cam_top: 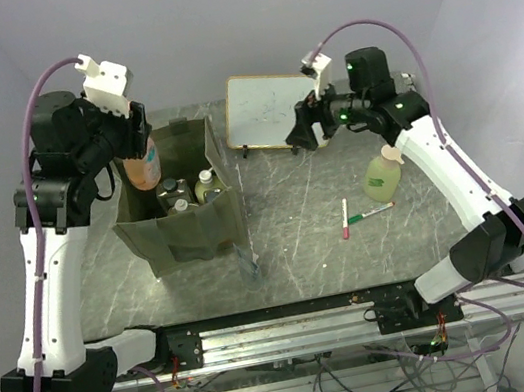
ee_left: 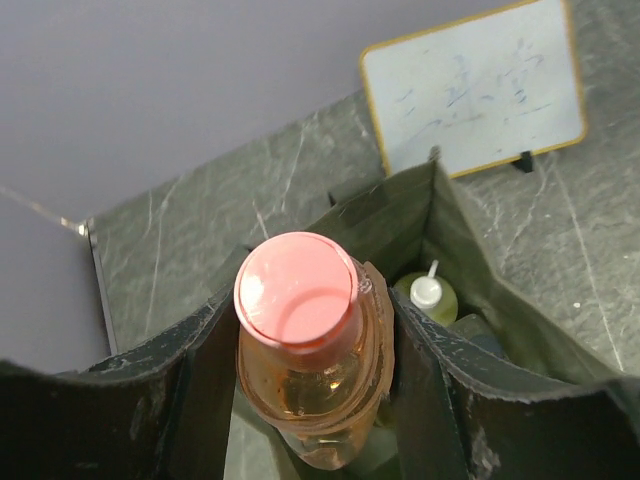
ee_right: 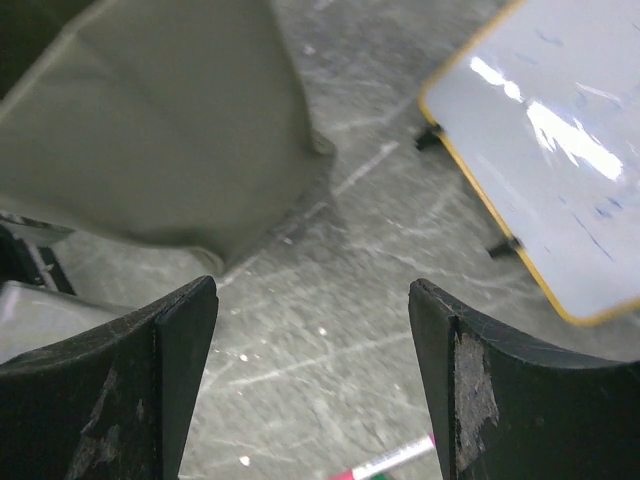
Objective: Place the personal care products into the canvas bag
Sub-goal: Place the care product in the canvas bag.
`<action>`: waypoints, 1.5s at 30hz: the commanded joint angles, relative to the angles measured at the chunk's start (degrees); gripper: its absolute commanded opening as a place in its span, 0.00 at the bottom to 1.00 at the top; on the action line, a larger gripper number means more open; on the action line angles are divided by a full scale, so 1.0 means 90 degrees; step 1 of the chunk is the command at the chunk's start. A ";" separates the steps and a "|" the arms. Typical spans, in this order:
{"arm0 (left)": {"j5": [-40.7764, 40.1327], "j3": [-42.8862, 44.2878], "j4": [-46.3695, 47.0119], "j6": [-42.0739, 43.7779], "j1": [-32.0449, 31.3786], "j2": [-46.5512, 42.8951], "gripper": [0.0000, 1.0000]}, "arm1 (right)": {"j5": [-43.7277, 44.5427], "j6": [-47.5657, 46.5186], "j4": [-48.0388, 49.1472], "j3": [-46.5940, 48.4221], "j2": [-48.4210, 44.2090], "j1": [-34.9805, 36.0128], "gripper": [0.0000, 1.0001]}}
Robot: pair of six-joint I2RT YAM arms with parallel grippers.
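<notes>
My left gripper (cam_top: 137,149) is shut on the orange bottle with the pink cap (cam_top: 144,171), holding it above the left rim of the olive canvas bag (cam_top: 215,227). In the left wrist view the bottle (ee_left: 310,380) sits between both fingers (ee_left: 470,400), cap toward the camera. Inside the bag stand a yellow-green bottle with a white cap (cam_top: 205,184) (ee_left: 428,298) and two dark-capped bottles (cam_top: 173,193). A green bottle with a peach pump (cam_top: 382,175) stands on the table by the right arm. My right gripper (cam_top: 295,139) (ee_right: 312,370) hangs open and empty over the table.
A wood-framed whiteboard (cam_top: 262,110) (ee_right: 560,130) leans at the back, just behind the right gripper. A red marker (cam_top: 345,217) and a green marker (cam_top: 376,208) lie on the table in front of the green bottle. The bag's side (ee_right: 170,130) fills the right wrist view's upper left.
</notes>
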 commanded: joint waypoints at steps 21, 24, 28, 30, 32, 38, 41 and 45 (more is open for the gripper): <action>-0.2343 -0.1484 0.1701 -0.0503 0.0026 -0.0071 0.07 | 0.2639 0.1137 0.0486 0.2198 0.1857 0.3316 0.74; -0.2571 -0.1661 0.1881 -0.0246 0.0021 -0.0133 0.07 | 0.2978 0.1163 0.0485 0.2142 0.1873 0.3402 0.71; -0.2963 -0.1835 0.1982 -0.0042 0.0025 -0.0211 0.07 | 0.3284 0.1167 0.0520 0.1984 0.1855 0.3529 0.69; -0.3124 -0.1949 0.1999 0.0034 0.0026 -0.0277 0.07 | 0.3326 0.1173 0.0510 0.1934 0.1863 0.3561 0.68; -0.3204 -0.2013 0.1982 0.0110 0.0026 -0.0344 0.07 | 0.3303 0.1169 0.0494 0.1894 0.1854 0.3578 0.67; -0.3311 -0.2264 0.1965 0.0383 0.0026 -0.0521 0.07 | 0.3241 0.1179 0.0537 0.1513 0.1740 0.3623 0.63; -0.3207 -0.2292 0.1887 0.0105 0.0032 -0.0535 0.07 | 0.3187 0.1210 0.0516 0.1425 0.1719 0.3629 0.62; -0.3036 -0.2280 0.1810 -0.0194 0.0026 -0.0460 0.07 | 0.3232 0.1188 0.0526 0.1347 0.1646 0.3629 0.61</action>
